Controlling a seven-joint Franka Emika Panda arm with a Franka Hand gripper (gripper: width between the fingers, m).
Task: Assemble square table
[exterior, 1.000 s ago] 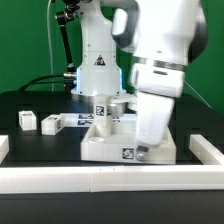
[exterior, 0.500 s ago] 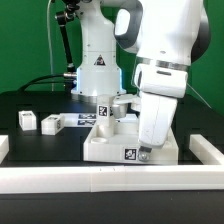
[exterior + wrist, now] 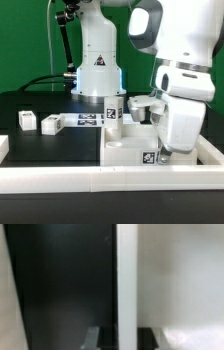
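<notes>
Since the frame half a second before, the square table slab (image 3: 130,152) and the claw (image 3: 163,156) had slid from the lower middle of the exterior view to its lower right, near the border rail (image 3: 60,181). I judged that more travel could jam the slab against that rail and wrench it from the grip. Fingers together, the claw seemed pinched on the slab's thin rim.

The arm (image 3: 185,45) has white, rounded shells and dark rings at the joints; its base (image 3: 96,45) carries a small black mark.
</notes>
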